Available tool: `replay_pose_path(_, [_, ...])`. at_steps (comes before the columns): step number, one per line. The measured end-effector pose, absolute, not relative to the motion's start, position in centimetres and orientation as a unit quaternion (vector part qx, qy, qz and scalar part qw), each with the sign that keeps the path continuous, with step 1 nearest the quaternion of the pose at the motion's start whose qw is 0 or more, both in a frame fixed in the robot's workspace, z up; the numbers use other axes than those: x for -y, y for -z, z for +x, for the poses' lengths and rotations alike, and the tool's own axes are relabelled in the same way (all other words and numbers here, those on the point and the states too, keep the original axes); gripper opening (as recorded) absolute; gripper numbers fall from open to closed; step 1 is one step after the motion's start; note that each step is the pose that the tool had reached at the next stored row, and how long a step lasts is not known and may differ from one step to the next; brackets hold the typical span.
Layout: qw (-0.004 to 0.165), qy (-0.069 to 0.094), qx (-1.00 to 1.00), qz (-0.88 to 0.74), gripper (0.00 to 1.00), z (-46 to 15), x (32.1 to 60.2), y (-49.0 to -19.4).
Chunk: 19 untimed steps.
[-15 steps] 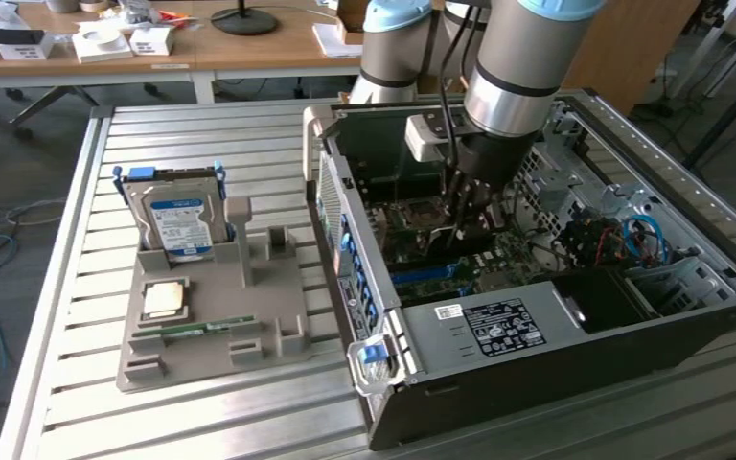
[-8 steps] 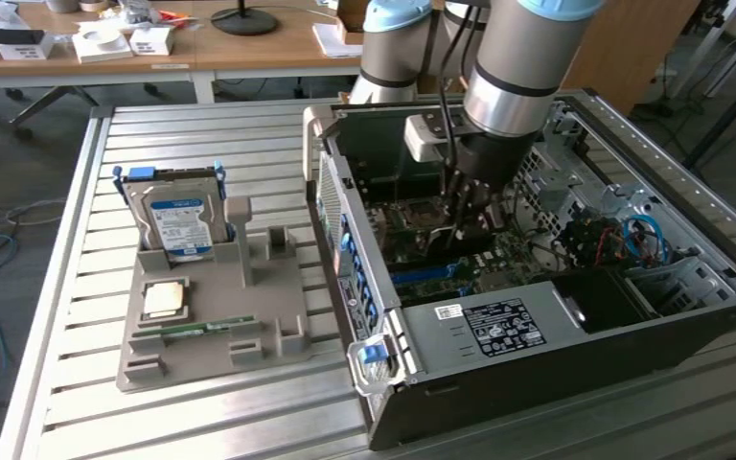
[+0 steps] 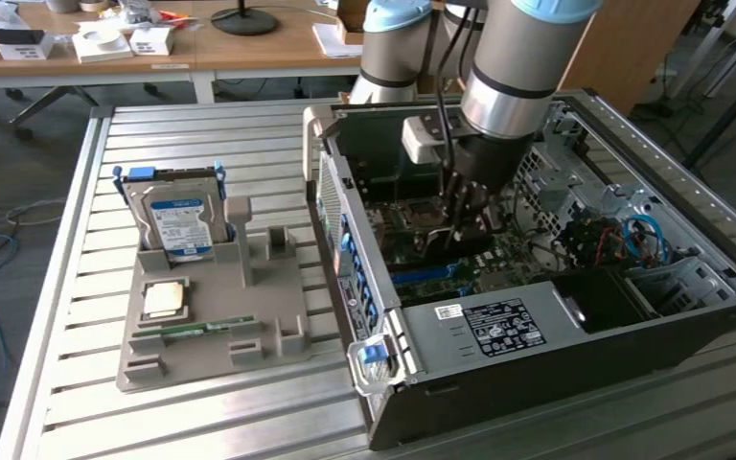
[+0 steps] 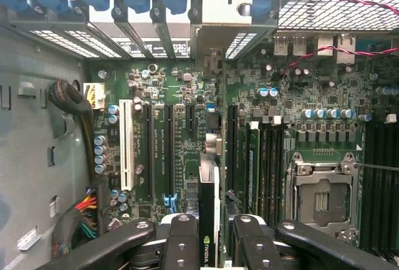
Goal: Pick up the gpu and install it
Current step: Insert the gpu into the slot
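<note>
The computer case lies open on its side on the slatted bench, so the motherboard faces up and the arm can reach it from above. The claw is down inside the case, partly closed and clamped on the gpu. One finger presses each flat face, and the card hangs edge-on with its connector edge toward the board. Holding it this way looks meant to let it drop straight into a slot.

In the wrist view the card sits squarely between the fingers, just beside the long black expansion slots and well apart from the CPU socket. I cannot tell whether its edge has met a slot yet. Outside the case, the grey parts tray holds the hard drive.
</note>
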State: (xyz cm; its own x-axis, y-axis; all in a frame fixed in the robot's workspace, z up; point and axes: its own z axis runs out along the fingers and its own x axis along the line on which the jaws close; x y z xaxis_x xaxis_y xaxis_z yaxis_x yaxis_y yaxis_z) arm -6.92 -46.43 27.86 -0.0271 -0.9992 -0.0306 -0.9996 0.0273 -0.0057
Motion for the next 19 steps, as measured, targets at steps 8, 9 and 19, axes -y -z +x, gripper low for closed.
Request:
replay_pose_path(8, [0.013,-0.009,-0.717,-0.697,0.26,-7.06,46.42,-27.78])
replay_pose_path(9, [0.013,-0.009,-0.717,-0.697,0.26,-7.09,46.42,-27.78])
replay_pose_path(19, [0.013,-0.009,-0.717,-0.697,0.26,-7.38,46.42,-27.79])
